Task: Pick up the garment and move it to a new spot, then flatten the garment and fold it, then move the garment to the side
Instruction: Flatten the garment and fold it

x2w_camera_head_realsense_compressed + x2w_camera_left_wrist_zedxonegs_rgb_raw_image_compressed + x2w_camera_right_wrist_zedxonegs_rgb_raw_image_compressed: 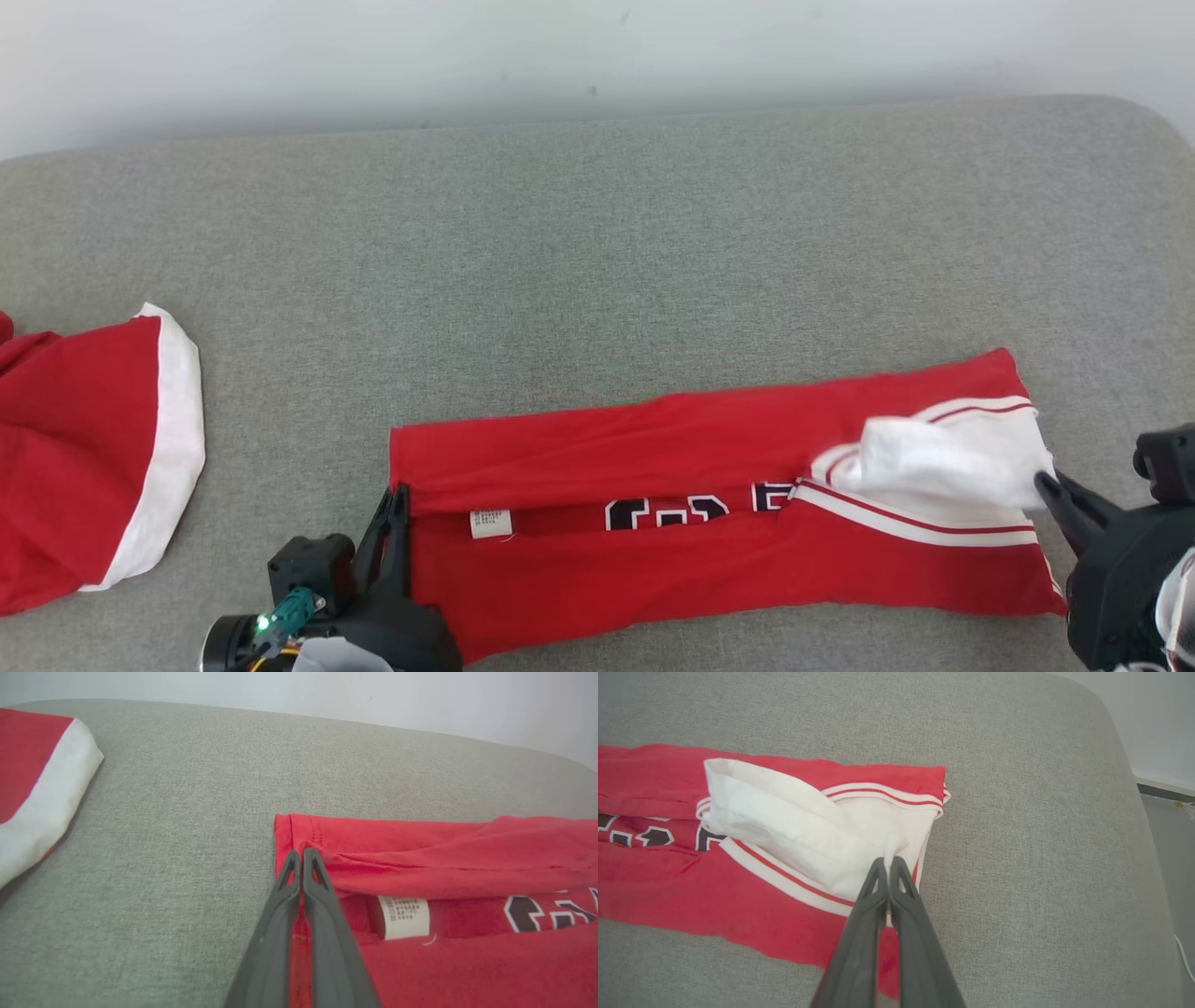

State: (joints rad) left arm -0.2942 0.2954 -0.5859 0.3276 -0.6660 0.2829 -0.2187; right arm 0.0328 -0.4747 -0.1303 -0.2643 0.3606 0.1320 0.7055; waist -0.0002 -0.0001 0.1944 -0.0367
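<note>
Garment point(653, 448) lies as a lengthwise-folded strip near the front of the grey cushion point(597, 233); left end effector point(397, 499) clenched on its hem; right end effector point(1046, 481) clenched on its white end; crosswise fold and side move likely remain.

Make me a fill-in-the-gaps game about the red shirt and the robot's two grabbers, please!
1. The jersey lying folded in a long strip on the grey padded surface is mostly ____ in colour.
2. The right gripper is shut on the ____ part of the jersey.
3. The left gripper is shut on the jersey's other end, beside a small sewn-in ____.
4. A second red and white garment lies on the robot's ____ side.

Missing words: red; white; label; left
</note>
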